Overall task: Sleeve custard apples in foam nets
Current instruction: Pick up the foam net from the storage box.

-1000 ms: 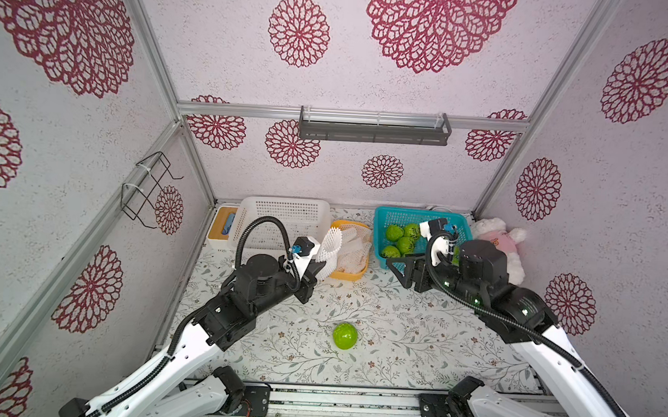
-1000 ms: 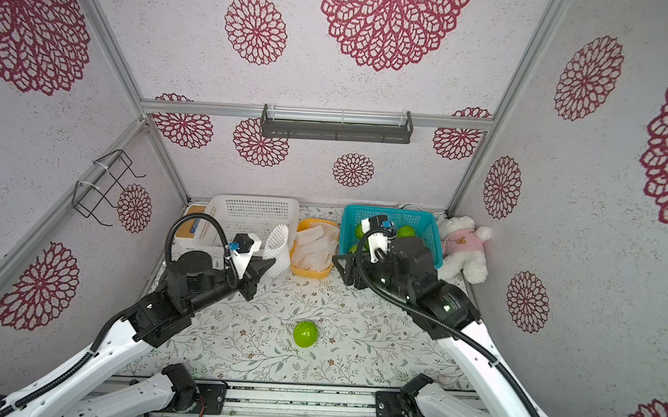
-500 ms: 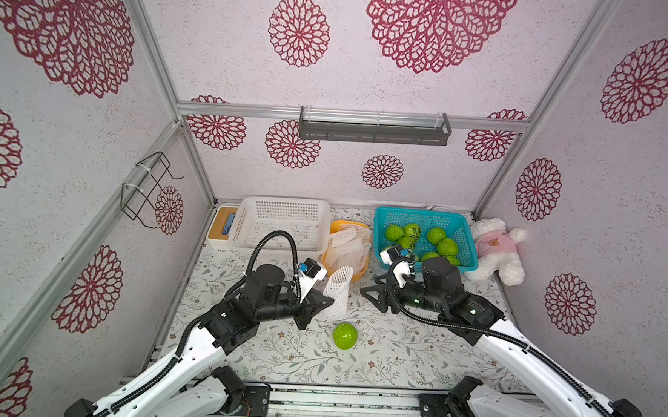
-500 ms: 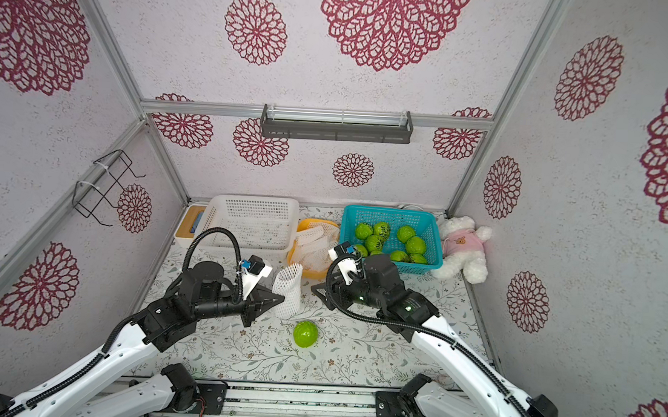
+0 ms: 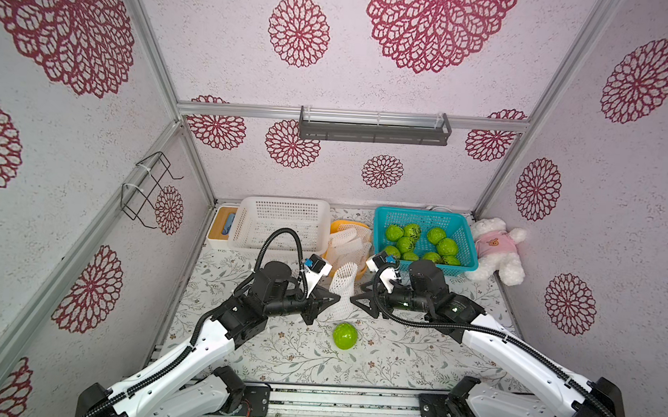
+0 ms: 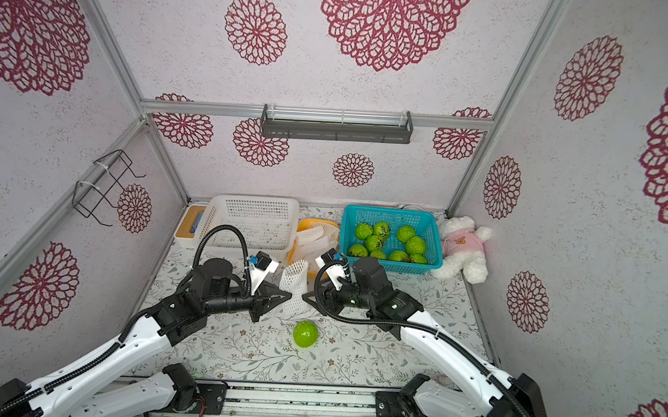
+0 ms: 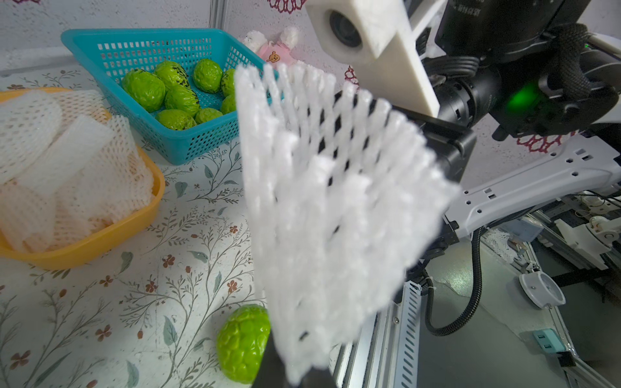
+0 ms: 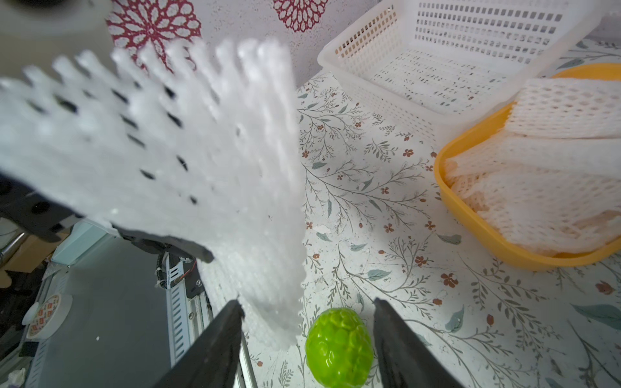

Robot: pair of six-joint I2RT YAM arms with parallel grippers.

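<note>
My left gripper (image 5: pixel 334 298) (image 6: pixel 288 294) (image 7: pixel 295 376) is shut on the lower end of a white foam net (image 5: pixel 342 290) (image 6: pixel 295 284) (image 7: pixel 336 208), which stands upright above the middle of the table. My right gripper (image 5: pixel 353 300) (image 6: pixel 305 296) (image 8: pixel 307 302) faces it from the other side, open, fingertips close to the net's (image 8: pixel 188 151) lower edge. One bare green custard apple (image 5: pixel 345 335) (image 6: pixel 305 333) (image 7: pixel 243 342) (image 8: pixel 337 346) lies on the table just in front of both grippers. Several more custard apples (image 5: pixel 409 243) fill the teal basket (image 5: pixel 418 214).
A yellow tray (image 5: pixel 339 226) (image 8: pixel 470 215) with several flat foam nets (image 8: pixel 554 174) sits behind the held net. An empty white perforated basket (image 5: pixel 285 205) and a small wooden-topped box (image 5: pixel 224 221) stand at the back left. A white teddy (image 5: pixel 495 249) lies at the back right.
The left arm carried the foam net from the yellow tray forward to mid-table. The right arm left the teal basket and swung in to face the net, its jaws a little narrower.
</note>
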